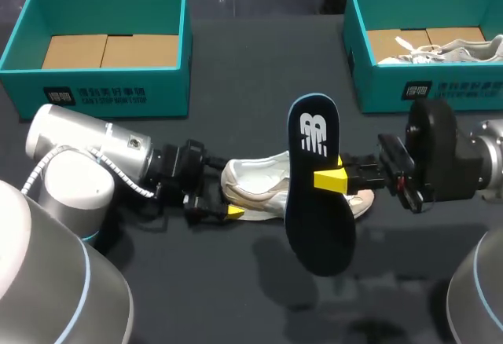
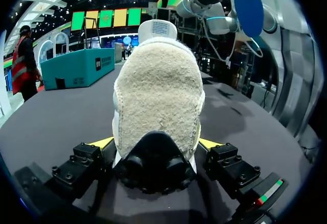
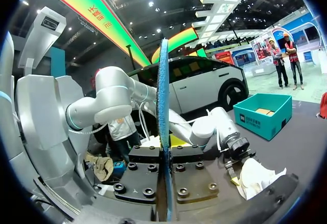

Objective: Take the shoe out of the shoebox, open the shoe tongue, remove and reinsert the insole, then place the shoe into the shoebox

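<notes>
Table (image 1: 236,61): dark, flat cloth top under both grippers
Left shoebox (image 1: 102,85): teal, open, brown card on its floor; it stands well beyond the left gripper, on the far side of the table, apart from the shoe
Right shoebox (image 1: 440,89): teal, open, well beyond the right gripper at the far edge; a second shoe (image 1: 448,49) (pale, laces showing) lies inside
Shoe (image 1: 251,183): white, lying on the table between the two grippers, its heel end inside the left jaws and its toe end beneath the insole; in the left wrist view the fuzzy heel (image 2: 158,96) fills the space between the fingers
Insole (image 1: 318,226): dark blue with a white mark, held up off the table above the toe end of the shoe, standing on edge between the right jaws; the right wrist view shows it edge-on (image 3: 163,106)
Left gripper (image 1: 224,187): low at the table, jaws clamped on the shoe's heel, one yellow tip pressed to each side (image 2: 156,147)
Right gripper (image 1: 334,175): raised just past the shoe's toe, jaws closed tight on the insole at about its middle (image 3: 166,147)
</notes>
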You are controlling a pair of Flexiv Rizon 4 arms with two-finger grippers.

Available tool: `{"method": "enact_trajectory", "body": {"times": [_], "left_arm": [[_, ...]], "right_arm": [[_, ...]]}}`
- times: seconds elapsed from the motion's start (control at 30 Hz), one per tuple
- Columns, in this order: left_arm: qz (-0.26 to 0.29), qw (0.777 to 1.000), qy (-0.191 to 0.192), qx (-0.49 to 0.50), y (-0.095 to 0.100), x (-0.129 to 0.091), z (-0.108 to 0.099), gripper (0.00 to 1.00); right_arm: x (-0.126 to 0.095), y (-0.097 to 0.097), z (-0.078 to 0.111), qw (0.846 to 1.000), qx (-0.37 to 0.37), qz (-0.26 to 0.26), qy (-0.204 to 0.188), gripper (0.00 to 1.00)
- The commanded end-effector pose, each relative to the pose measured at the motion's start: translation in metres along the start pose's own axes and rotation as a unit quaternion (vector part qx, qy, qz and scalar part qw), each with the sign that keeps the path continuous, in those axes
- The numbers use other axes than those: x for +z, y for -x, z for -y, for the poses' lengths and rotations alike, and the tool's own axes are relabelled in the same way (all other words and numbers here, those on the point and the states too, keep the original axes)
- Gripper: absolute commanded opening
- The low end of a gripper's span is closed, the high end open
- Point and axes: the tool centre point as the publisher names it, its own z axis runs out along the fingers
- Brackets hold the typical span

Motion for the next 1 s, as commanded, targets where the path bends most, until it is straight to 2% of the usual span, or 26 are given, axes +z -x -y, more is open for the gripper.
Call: {"method": "enact_trajectory", "body": {"times": [0.03,0.1,0.17,0.63,0.77,0.83,0.9,0.93,1.0], "left_arm": [[-0.013,0.999,0.032,0.002,-0.002,-0.020,0.008,1.00],[-0.020,0.998,0.065,-0.007,-0.002,-0.028,0.012,1.00],[-0.019,0.992,0.122,0.010,-0.002,-0.038,0.015,1.00],[-0.019,0.992,0.122,0.010,-0.002,-0.038,0.015,1.00],[-0.001,0.981,0.192,0.020,-0.006,-0.038,0.020,1.00],[-0.005,0.969,0.246,0.023,-0.006,-0.041,0.024,1.00],[-0.014,0.947,0.319,0.033,-0.007,-0.047,0.032,1.00],[0.011,0.929,0.369,0.011,-0.004,-0.051,0.036,1.00],[0.011,0.929,0.369,0.011,-0.004,-0.051,0.036,1.00]], "right_arm": [[0.000,-0.002,0.001,1.000,0.000,0.002,0.000,0.00],[0.000,-0.002,0.001,1.000,0.000,0.002,0.000,0.00],[0.000,-0.002,0.001,1.000,0.000,0.002,0.000,0.00],[0.000,-0.002,0.001,1.000,0.000,0.002,0.000,0.00],[0.000,-0.002,0.001,1.000,0.000,0.002,0.000,0.00],[0.000,-0.002,0.001,1.000,0.000,0.002,0.000,0.00],[0.000,-0.002,0.001,1.000,0.000,0.002,0.000,0.00],[0.000,-0.002,0.001,1.000,0.000,0.002,0.000,0.00],[0.000,-0.002,0.001,1.000,0.000,0.002,0.000,0.00]]}}
